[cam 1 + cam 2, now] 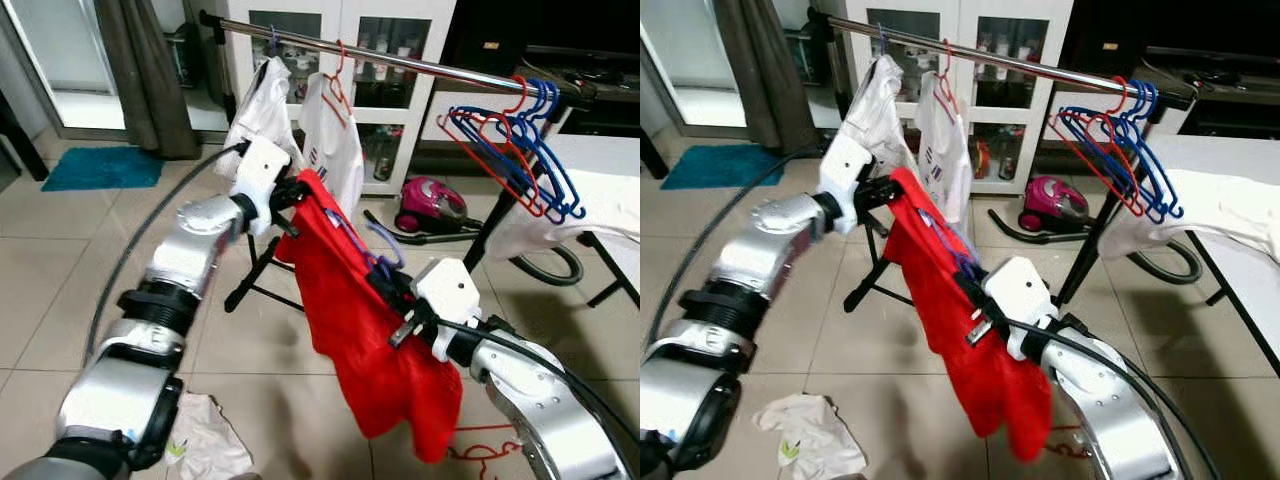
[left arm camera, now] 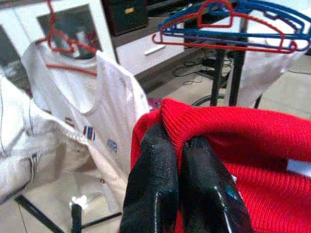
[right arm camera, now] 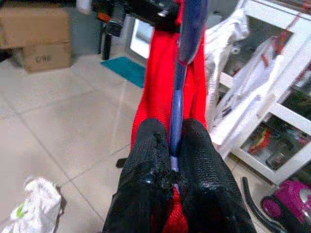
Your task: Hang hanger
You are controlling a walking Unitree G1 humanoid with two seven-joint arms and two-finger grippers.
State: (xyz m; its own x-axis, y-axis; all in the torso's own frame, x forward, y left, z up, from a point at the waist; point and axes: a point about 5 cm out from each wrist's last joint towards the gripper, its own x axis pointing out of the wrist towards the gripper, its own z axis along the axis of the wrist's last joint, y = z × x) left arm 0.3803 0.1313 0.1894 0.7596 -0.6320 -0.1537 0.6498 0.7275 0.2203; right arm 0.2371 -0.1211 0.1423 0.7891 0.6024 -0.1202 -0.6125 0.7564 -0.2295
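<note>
In the middle of the frame a red sweater (image 1: pixel 375 330) on a purple hanger (image 1: pixel 362 243) hung stretched between the two hands, below the metal rail (image 1: pixel 400 60) that ran across the top. The left hand (image 2: pixel 182 160) was pinched shut on the sweater's ribbed edge at centre left, while the right hand (image 3: pixel 172 160), lower right of centre, was clamped on the purple hanger's bar. White shirts (image 1: pixel 330 130) hung at the rail's left end, empty red and blue hangers (image 1: pixel 520 150) at its right, and a white cloth (image 1: pixel 205 435) lay on the tiled floor (image 1: pixel 60 260) at lower left.
</note>
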